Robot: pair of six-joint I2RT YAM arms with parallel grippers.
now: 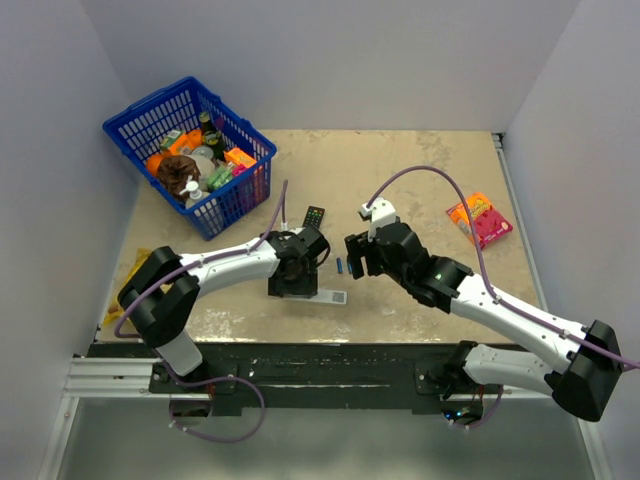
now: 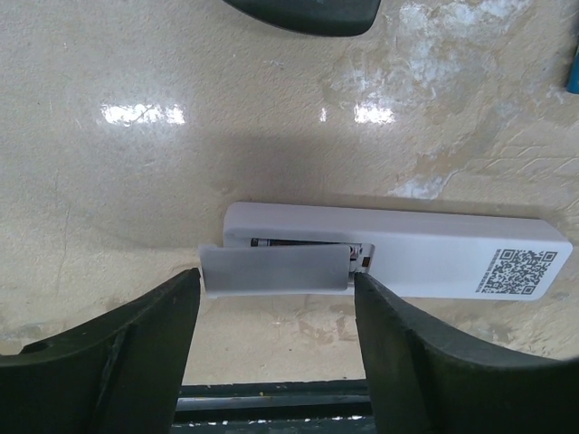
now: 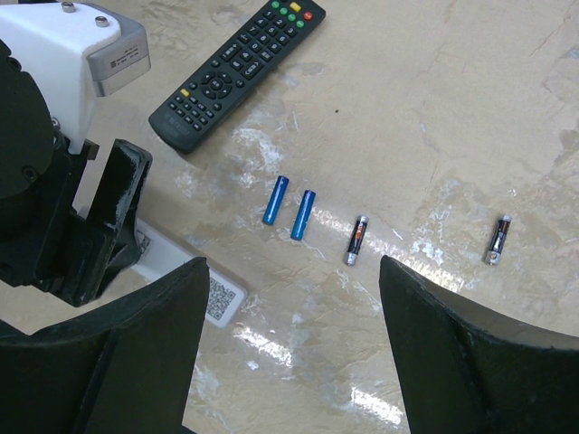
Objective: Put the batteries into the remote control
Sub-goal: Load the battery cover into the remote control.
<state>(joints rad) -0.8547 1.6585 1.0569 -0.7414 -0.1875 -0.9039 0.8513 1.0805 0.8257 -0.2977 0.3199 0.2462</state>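
Note:
The white remote control [image 2: 425,258] lies back-up on the table, QR label to the right. Its battery bay is uncovered and one dark cell [image 2: 280,242] shows inside. The grey bay cover [image 2: 271,269] lies along the remote's near edge, between the fingers of my left gripper [image 2: 276,280], which stands open with a sliver of gap at the right finger. Two blue batteries [image 3: 276,199] [image 3: 303,214] and two dark ones [image 3: 356,240] [image 3: 497,239] lie loose on the table. My right gripper [image 3: 291,271] hovers open above bare table just short of them, holding nothing.
A black remote [image 1: 314,216] lies behind the white remote control [image 1: 328,296]. A blue basket [image 1: 190,155] of groceries fills the back left corner. An orange snack packet [image 1: 480,218] lies at the right, and a yellow wrapper [image 1: 130,272] at the left edge.

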